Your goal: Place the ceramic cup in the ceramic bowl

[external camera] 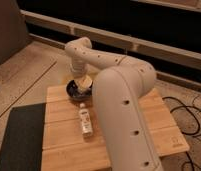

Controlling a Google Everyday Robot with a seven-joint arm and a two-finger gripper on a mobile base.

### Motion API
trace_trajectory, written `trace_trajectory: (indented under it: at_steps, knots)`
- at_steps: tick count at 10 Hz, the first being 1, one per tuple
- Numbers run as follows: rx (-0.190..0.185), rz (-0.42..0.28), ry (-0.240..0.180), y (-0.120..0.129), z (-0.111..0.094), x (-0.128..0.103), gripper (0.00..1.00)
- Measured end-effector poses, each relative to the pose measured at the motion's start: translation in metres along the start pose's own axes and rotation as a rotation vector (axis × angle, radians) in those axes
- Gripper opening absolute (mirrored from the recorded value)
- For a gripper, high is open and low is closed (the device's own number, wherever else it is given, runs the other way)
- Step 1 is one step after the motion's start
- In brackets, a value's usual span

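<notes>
1. Camera view: the arm (121,105) fills the middle of the frame and bends back and left over a wooden table (161,127).
2. The gripper (82,76) points down at the table's far left part, right above the ceramic bowl (71,91).
3. The ceramic cup (86,83) sits directly under the gripper, at the bowl's right side and within its rim. Cannot tell if it touches the bowl's bottom.
4. Cannot tell whether the gripper is clamping the cup or is loose.
5. A clear bottle (85,121) with a white label stands upright on the table, nearer the camera than the bowl and apart from it.
6. A dark mat (19,135) lies on the floor left of the table; cables (192,113) lie on the floor to the right.
</notes>
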State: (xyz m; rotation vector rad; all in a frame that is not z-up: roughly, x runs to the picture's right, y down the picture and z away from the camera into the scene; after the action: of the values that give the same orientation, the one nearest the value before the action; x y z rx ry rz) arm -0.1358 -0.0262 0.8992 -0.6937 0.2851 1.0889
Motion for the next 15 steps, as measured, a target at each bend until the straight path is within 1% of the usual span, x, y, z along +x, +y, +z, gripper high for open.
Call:
trace_trajectory:
  at_steps: [1,2,3,4,5,7,8,9,10,12,15]
  knots:
    - [-0.003,-0.011,0.016,0.001,0.009,-0.005,0.0]
    - [-0.005,-0.028,0.048,0.001,0.024,-0.013,0.04]
    - [-0.008,-0.033,0.071,0.001,0.033,-0.017,0.15]
    - [-0.009,-0.034,0.084,0.001,0.037,-0.02,0.23]
    - [-0.01,-0.035,0.101,0.0,0.041,-0.022,0.35]
    - [0.008,-0.035,0.123,-0.008,0.039,-0.025,0.58]
    - [0.013,-0.031,0.128,-0.01,0.038,-0.026,0.66]
    - [0.014,-0.026,0.134,-0.012,0.036,-0.026,0.76]
    - [0.013,-0.023,0.14,-0.012,0.036,-0.026,0.8]
    - [0.01,-0.013,0.146,-0.01,0.036,-0.025,0.8]
    - [0.009,-0.007,0.143,-0.006,0.032,-0.028,0.8]
